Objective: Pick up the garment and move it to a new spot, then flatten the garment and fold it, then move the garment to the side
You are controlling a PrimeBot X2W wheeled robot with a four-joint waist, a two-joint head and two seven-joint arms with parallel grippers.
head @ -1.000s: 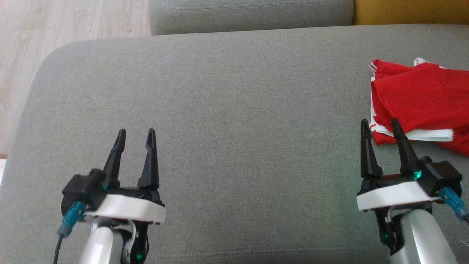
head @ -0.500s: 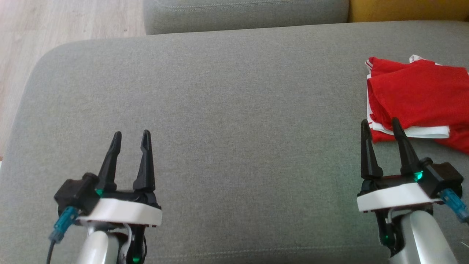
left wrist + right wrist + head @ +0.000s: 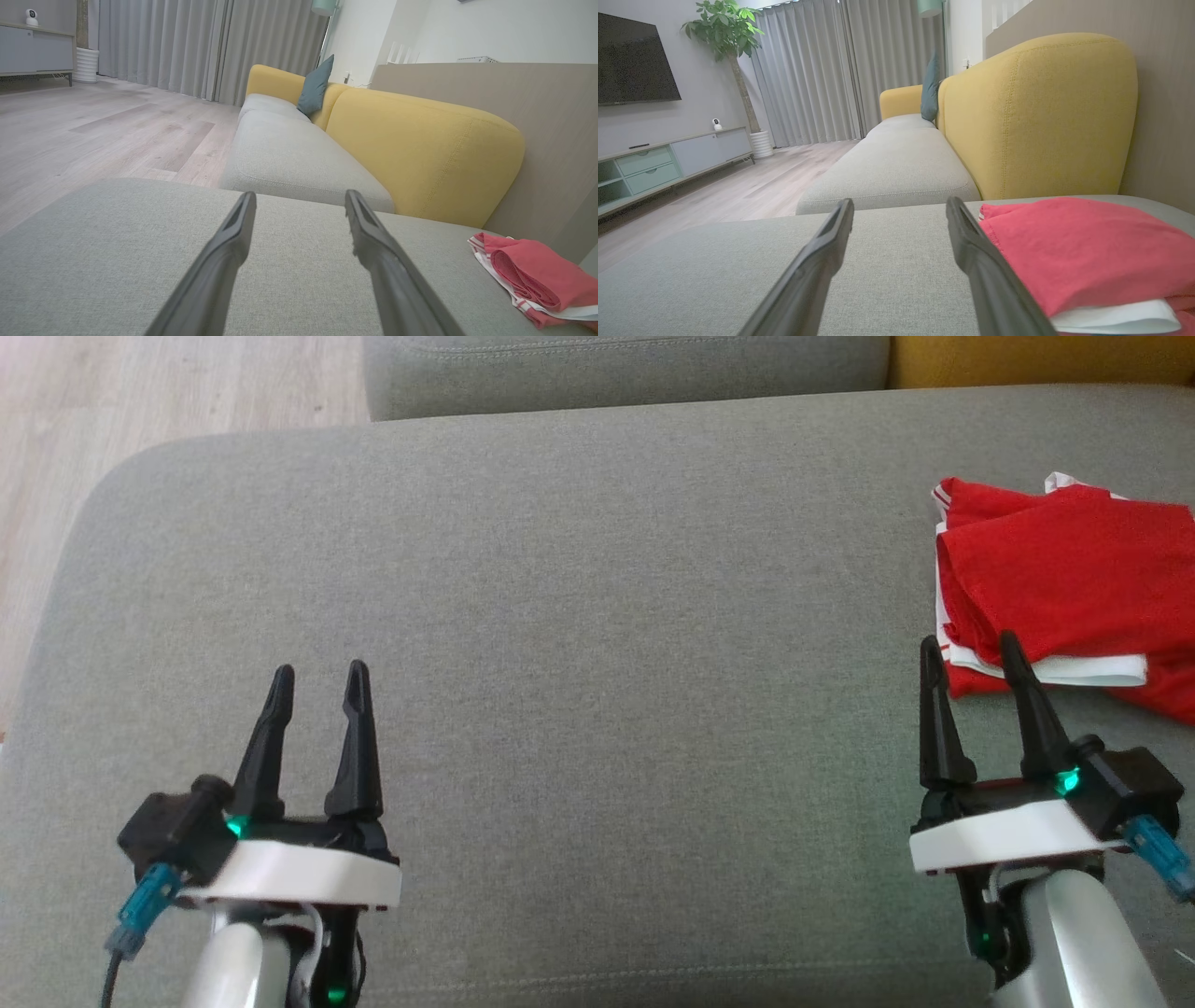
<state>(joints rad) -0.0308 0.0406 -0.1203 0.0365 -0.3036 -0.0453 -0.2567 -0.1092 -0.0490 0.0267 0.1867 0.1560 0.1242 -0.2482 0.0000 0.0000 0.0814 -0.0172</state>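
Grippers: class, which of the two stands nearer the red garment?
The right gripper, its fingertips at the red garment's near edge; the left gripper stands far off across the grey cushion.

My left gripper [image 3: 317,668] and right gripper [image 3: 968,640] each have two tapering black fingers [image 3: 264,751], a white collar [image 3: 289,882] and a green light [image 3: 235,825]. A teal plug [image 3: 142,912] sits at eight o'clock of the left collar, its black cable [image 3: 110,980] running toward six o'clock. My forearms [image 3: 1074,943] are silver.

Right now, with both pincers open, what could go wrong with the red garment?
1. The right pincer sits close beside the red garment; moving forward could snag its loose layers.
2. The garment runs past the head view's right edge, so part of it cannot be checked.
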